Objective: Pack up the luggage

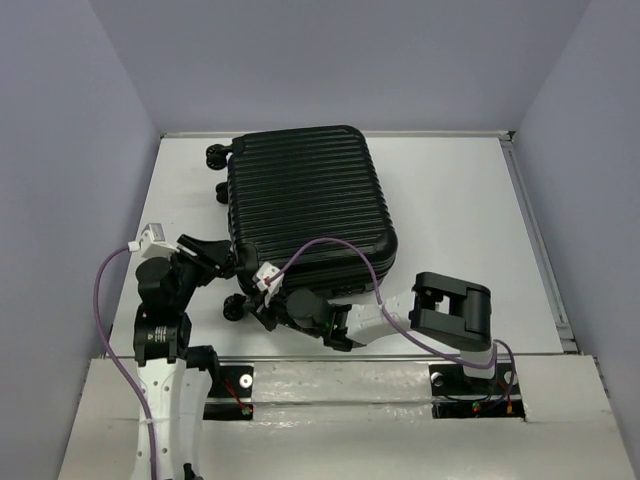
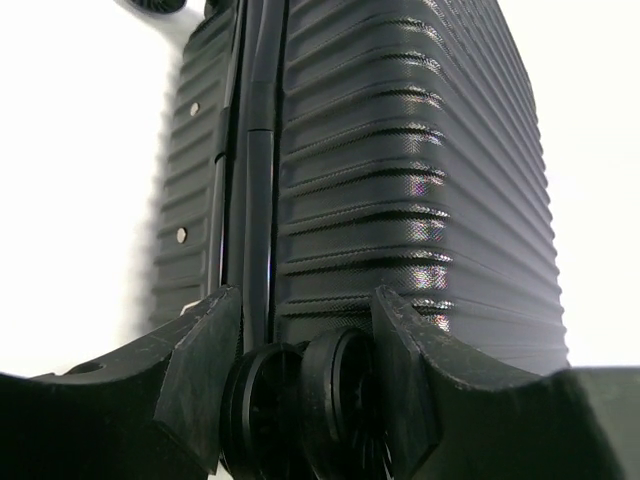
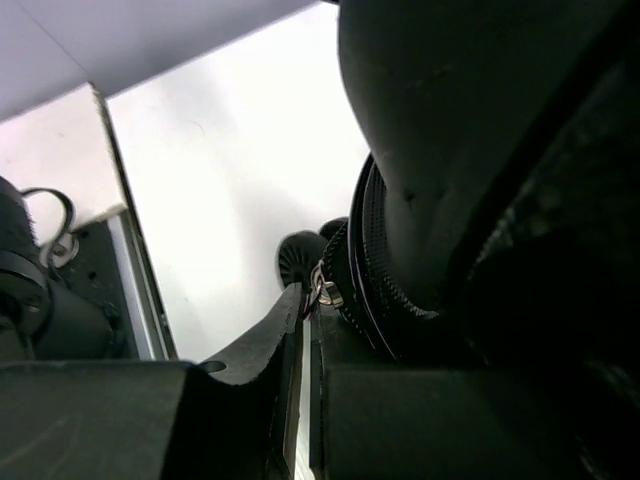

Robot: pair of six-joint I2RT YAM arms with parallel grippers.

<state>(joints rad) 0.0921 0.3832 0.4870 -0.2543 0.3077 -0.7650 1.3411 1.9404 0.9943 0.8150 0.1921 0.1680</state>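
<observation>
The luggage [image 1: 305, 205] is black all over. Its shell is patterned with even horizontal ribs and a fine pebbled grain that catches pale glints. Its caster wheels [image 1: 217, 157] are black too. Under the luggage, the tabletop [image 1: 450, 220] is plain white. The left tool [image 2: 305, 330] and right tool [image 3: 305, 310], at the luggage's near end, are matt black. A purple cable [image 1: 340, 243] crosses the luggage's lid. The walls [image 1: 60, 150] around the luggage are pale lavender-grey.

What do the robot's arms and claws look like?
The left arm and right arm have chunky black joints and white sections. A thin purple cable trails along each. The left claw and right claw each have two blunt black fingers.
</observation>
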